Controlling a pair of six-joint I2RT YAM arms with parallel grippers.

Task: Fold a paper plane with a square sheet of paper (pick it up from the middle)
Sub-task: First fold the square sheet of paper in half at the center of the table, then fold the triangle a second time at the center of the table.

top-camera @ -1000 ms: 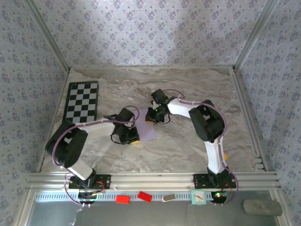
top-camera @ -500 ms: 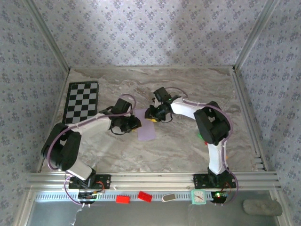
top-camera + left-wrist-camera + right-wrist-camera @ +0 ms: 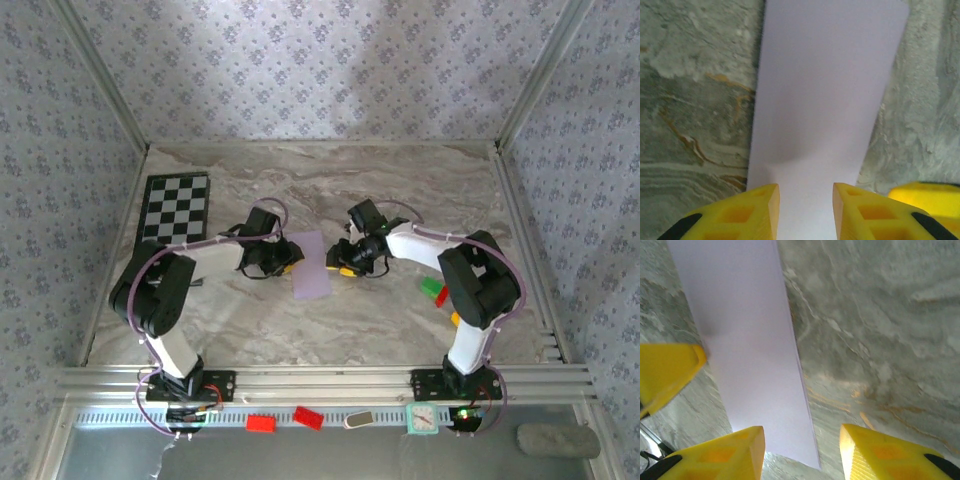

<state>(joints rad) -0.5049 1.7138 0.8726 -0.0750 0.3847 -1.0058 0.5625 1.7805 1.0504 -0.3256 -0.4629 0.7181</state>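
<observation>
- The left gripper (image 3: 804,194) has its two yellow fingers a modest way apart with nothing between them. The paper (image 3: 825,85) lies flat on the table under the gap and runs off toward 12 o'clock in the left wrist view.
- The right gripper (image 3: 801,434) stands somewhat wider, also empty. In its wrist view the near end of the paper sits below its gap, and a long edge runs up toward 11 o'clock.
- Whether either set of fingertips touches the paper cannot be told.
- From above, the paper is a narrow lilac strip at the middle of the table (image 3: 400,190). The left gripper is at its 9 o'clock and the right gripper at its 3 o'clock, both just beside it.
- Judged from the strip shape, the lengthwise centre fold looks made and the plane is at an early step, with no pointed nose yet.
- The next move probably calls for one gripper to pin the strip while the other lifts a corner or layer. Thin paper lying flat offers little to pinch, so a fingertip must slide under an edge.
- Bare marble lies open at 12 and 6 o'clock around the strip.
- The checkerboard (image 3: 175,215) is well apart at 10 o'clock.
- Small coloured blocks (image 3: 433,292) sit at 4 o'clock near the right arm's elbow, which a backward swing could knock.
</observation>
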